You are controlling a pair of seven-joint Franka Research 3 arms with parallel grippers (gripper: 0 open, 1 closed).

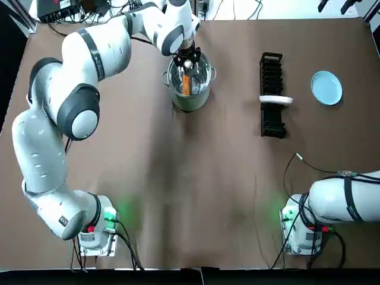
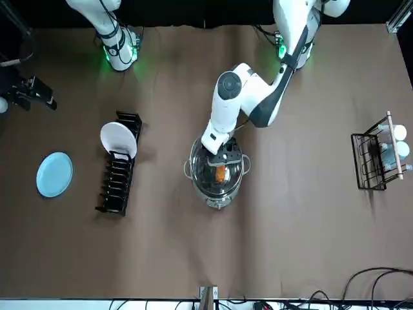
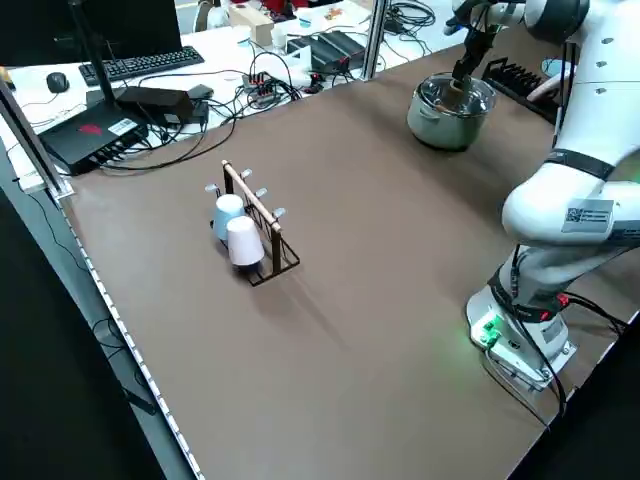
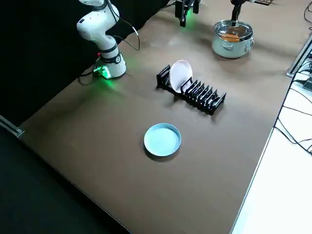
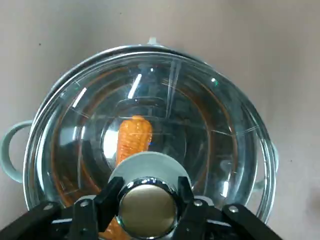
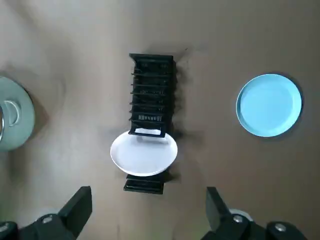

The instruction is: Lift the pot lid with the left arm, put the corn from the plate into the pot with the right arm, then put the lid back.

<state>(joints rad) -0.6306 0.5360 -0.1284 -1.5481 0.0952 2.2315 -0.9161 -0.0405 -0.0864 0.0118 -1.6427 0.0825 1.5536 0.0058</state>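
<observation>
The steel pot (image 1: 189, 100) stands at the far middle of the table with its glass lid (image 5: 205, 115) resting on it. An orange corn cob (image 5: 133, 136) lies inside, seen through the glass. My left gripper (image 5: 148, 194) hangs straight over the pot (image 2: 218, 187), its two fingers pressed against either side of the lid's metal knob (image 5: 148, 205). The light blue plate (image 1: 326, 87) at the far right holds nothing. My right arm (image 1: 338, 202) is raised and reaches out from its base, and its gripper (image 6: 147, 220) is open high above the table with nothing between the fingers.
A black dish rack (image 1: 272, 95) holding one white plate (image 1: 276, 100) stands between the pot and the blue plate. A wire rack with cups (image 2: 377, 154) sits on the robot's left side. Cables trail along the table's edges.
</observation>
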